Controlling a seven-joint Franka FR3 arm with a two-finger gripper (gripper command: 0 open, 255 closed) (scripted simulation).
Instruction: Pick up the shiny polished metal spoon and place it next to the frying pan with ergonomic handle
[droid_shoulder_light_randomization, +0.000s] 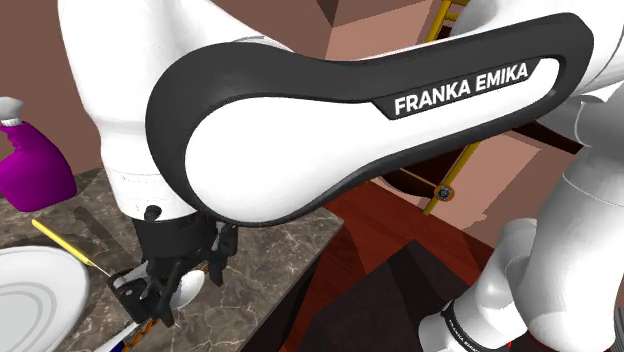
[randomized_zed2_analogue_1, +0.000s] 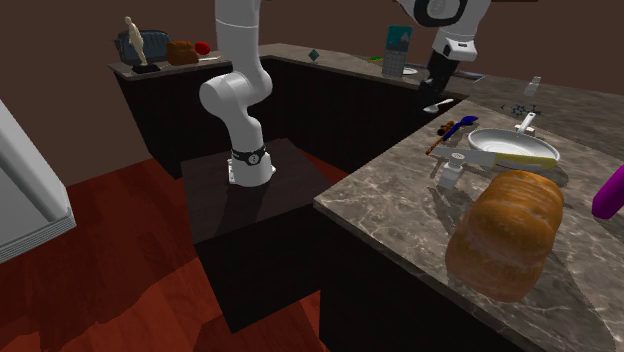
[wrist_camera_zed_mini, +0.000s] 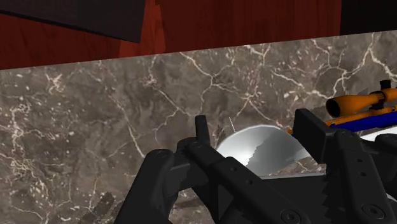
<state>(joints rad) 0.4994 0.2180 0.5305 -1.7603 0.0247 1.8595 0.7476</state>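
Note:
My black gripper (droid_shoulder_light_randomization: 168, 290) is shut on the shiny metal spoon (droid_shoulder_light_randomization: 189, 289), whose rounded bowl sticks out beside the fingers just above the dark marble counter (droid_shoulder_light_randomization: 265, 255). In the wrist view the spoon's bowl (wrist_camera_zed_mini: 262, 147) gleams between the two fingers of the gripper (wrist_camera_zed_mini: 254, 137). From the second exterior view, the gripper (randomized_zed2_analogue_1: 437, 92) holds the spoon (randomized_zed2_analogue_1: 438, 105) a little above the counter's far end. The white frying pan (randomized_zed2_analogue_1: 513, 147) lies further along the counter; its pale rim (droid_shoulder_light_randomization: 30, 300) lies close to the gripper on the shoulder view's left.
An orange and blue toy rifle lies on the counter between the spoon and the pan. A thin yellow stick (droid_shoulder_light_randomization: 62, 246) rests by the pan. A purple bottle (droid_shoulder_light_randomization: 32, 165) and a bread loaf (randomized_zed2_analogue_1: 505, 235) stand beyond. The counter edge (wrist_camera_zed_mini: 191, 54) drops to red floor.

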